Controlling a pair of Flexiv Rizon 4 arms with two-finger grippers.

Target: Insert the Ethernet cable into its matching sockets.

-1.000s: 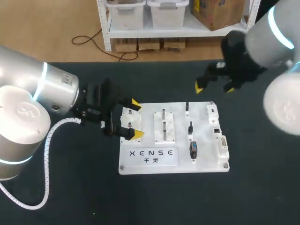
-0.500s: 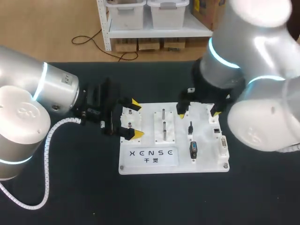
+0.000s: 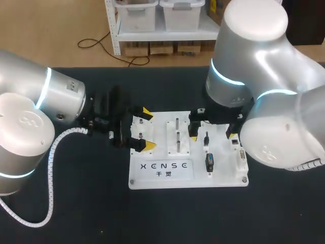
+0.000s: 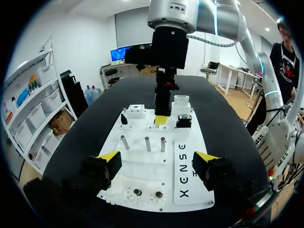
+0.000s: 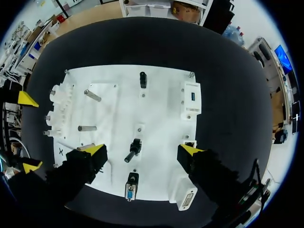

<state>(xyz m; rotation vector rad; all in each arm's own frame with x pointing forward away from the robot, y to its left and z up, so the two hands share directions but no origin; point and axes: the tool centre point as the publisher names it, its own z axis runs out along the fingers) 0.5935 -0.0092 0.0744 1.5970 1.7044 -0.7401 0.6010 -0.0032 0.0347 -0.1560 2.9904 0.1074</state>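
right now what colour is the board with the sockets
White; the board shows best in the right wrist view.

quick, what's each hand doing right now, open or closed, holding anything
Left hand: open, holding nothing.
Right hand: open, holding nothing.

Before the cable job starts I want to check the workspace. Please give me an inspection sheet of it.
surface: black table, white board flat on it.
job's things: white socket blocks at the board's right edge, small black plug mid-board; no Ethernet cable recognisable.
clutter: nothing seen.
grippers: left gripper open at the board's left edge; right gripper open above the plug.
cables: white coiled hose on each arm.
surroundings: shelf with white bins behind the table, desks and a person further off.
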